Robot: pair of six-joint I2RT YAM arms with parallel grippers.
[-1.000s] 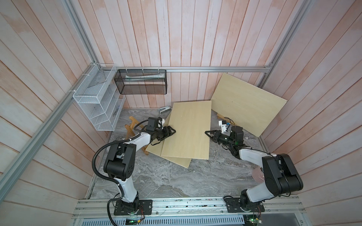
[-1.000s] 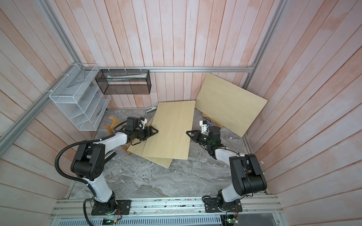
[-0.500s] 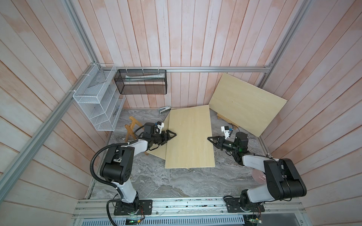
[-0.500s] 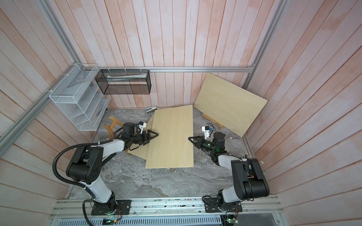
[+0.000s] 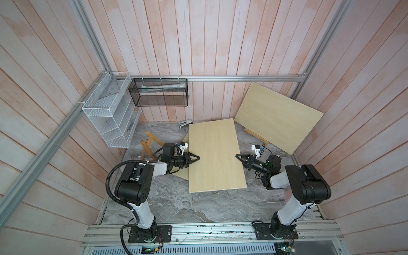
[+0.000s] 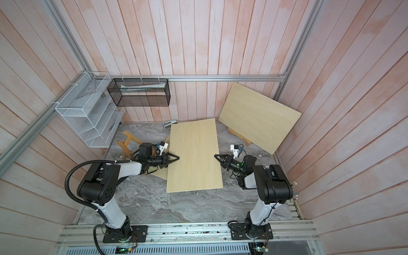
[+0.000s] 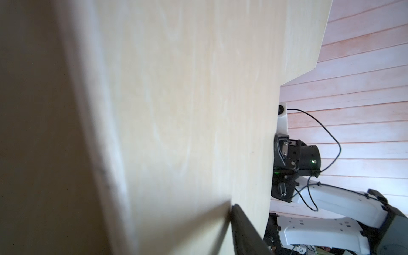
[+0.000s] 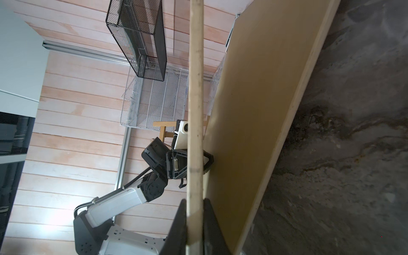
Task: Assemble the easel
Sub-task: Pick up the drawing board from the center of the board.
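Note:
A pale plywood board [image 5: 215, 154] [image 6: 194, 156] hangs level between both arms, above a second board [image 5: 183, 174] lying on the floor. My right gripper [image 5: 237, 156] [image 8: 194, 203] is shut on its right edge [image 8: 194, 88]. My left gripper [image 5: 197, 158] [image 6: 177, 158] straddles the left edge. One of its fingers [image 7: 242, 234] rests on the board's face, while the lower finger [image 8: 209, 160] stands off the underside. A wooden easel frame [image 5: 150, 143] lies at the left. A third board [image 5: 278, 117] leans on the right wall, on a wooden ledge [image 5: 254, 135].
A white wire rack [image 5: 110, 119] and a black mesh basket [image 5: 159, 92] hang on the back-left walls. A small grey stapler-like item [image 5: 185, 123] lies by the back wall. Marble floor [image 5: 198, 205] runs to the front rail.
The held board has swung from slanting one way to slanting slightly the other way and come nearer to the front rail. Both grippers moved along with its edges.

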